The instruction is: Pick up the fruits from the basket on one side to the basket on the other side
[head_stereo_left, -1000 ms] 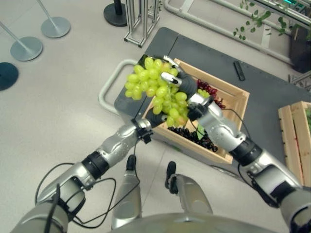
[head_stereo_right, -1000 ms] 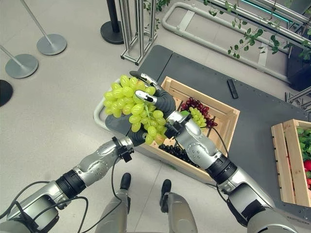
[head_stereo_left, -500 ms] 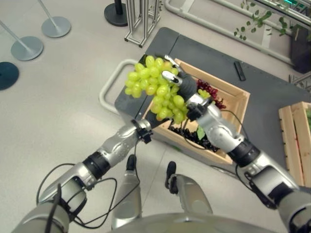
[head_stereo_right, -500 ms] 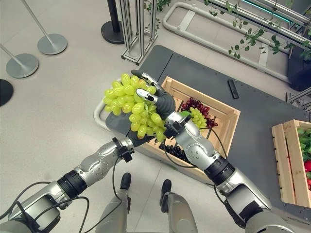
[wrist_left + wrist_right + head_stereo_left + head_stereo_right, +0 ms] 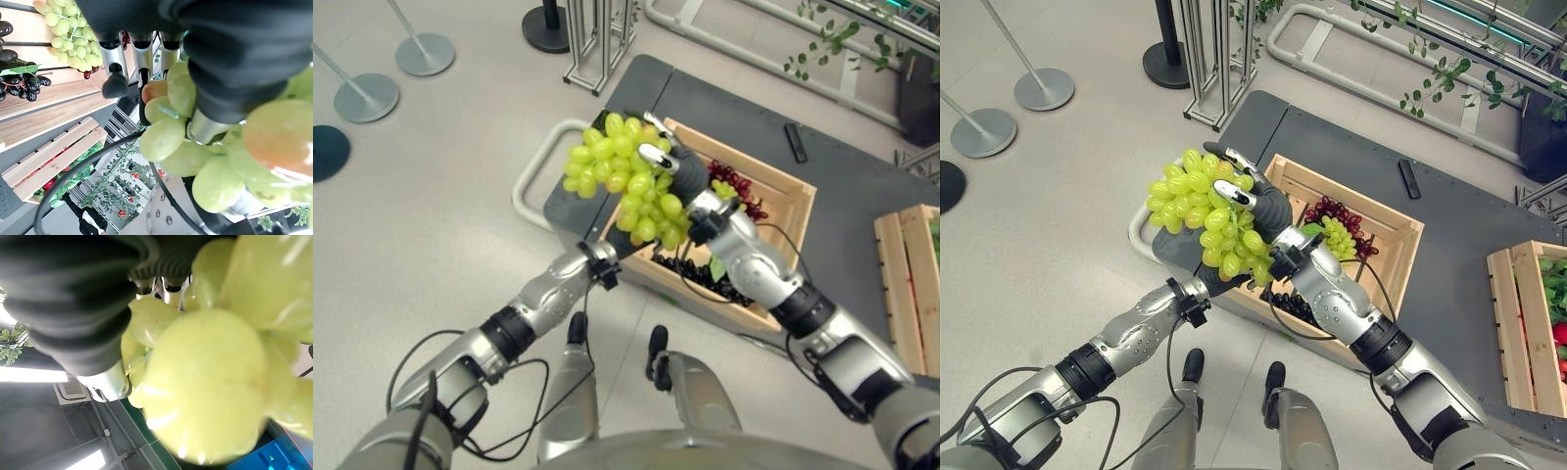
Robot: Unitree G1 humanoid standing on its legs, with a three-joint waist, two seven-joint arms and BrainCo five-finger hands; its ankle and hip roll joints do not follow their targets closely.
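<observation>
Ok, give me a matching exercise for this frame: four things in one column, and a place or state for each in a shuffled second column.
Things:
1. green grape bunch
2. black grapes
3. red grapes
4. remote

Places or states:
A. lying on the grey table top beyond the crate
B. held up in the air by the right hand
C. at the crate's near edge
D. at the crate's far side

Pairs: 1-B, 2-C, 3-D, 4-A

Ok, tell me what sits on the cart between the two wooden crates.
Bare dark cart top between the near crate and the far crate, in the right eye view.
</observation>
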